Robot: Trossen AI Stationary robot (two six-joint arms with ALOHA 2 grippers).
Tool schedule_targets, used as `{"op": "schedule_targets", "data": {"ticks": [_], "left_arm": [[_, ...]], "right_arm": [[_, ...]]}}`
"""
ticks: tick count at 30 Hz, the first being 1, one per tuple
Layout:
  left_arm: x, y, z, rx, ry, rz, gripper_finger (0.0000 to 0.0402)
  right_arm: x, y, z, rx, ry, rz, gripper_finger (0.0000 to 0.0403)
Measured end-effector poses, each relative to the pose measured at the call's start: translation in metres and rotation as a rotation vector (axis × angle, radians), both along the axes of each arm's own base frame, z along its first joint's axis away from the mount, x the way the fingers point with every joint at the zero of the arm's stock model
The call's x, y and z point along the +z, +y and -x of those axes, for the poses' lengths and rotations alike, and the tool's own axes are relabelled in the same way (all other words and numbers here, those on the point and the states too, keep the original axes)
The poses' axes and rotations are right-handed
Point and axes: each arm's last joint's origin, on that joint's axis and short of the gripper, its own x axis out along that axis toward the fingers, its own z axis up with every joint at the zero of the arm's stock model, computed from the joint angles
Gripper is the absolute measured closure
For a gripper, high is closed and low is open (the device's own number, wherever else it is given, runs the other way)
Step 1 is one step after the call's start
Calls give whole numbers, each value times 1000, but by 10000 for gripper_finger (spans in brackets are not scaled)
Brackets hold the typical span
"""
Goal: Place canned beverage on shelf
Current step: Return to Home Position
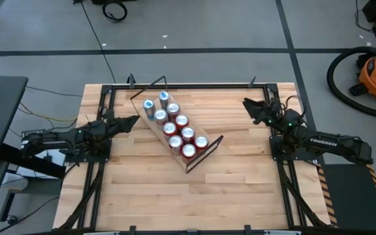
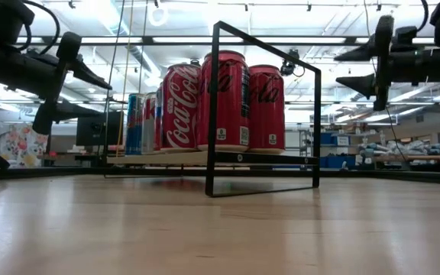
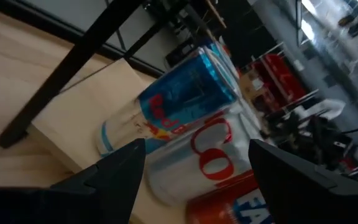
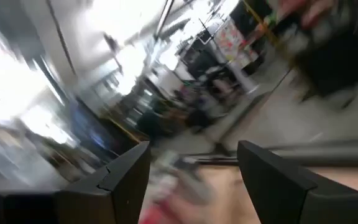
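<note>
From above, your shelf (image 1: 141, 109) sits diagonally, centred and loaded with cans (image 1: 181, 120). The left gripper (image 1: 131, 122) is near its far end, the right gripper (image 1: 248, 108) well apart.

Low view: both jaws gape, holding nothing.

Left wrist: a blue can (image 3: 188, 93) stands close ahead, so a careless swing could topple it.

Right wrist: too blurred to judge.

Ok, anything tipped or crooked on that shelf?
Nothing stands out: the cans stand upright in two tidy rows on the shelf. The left claw and right claw hover open, clear of it.
</note>
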Motion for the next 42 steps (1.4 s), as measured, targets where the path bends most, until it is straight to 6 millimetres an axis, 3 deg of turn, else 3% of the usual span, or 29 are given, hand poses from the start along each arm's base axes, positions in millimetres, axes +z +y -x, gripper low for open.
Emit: {"op": "schedule_targets", "data": {"ticks": [4,9,15,42], "left_arm": [[-2,0,-1,-26,123,-129,105],[-2,0,-1,-71,297,-351,104],[-1,0,-1,-88,360,-432,104],[-1,0,-1,-88,353,-435,104]], "right_arm": [[-5,-1,-1,-89,280,304,153],[-5,-1,-1,-133,398,472,153],[-5,-1,-1,-134,399,473,152],[-5,-1,-1,-133,399,472,151]]}}
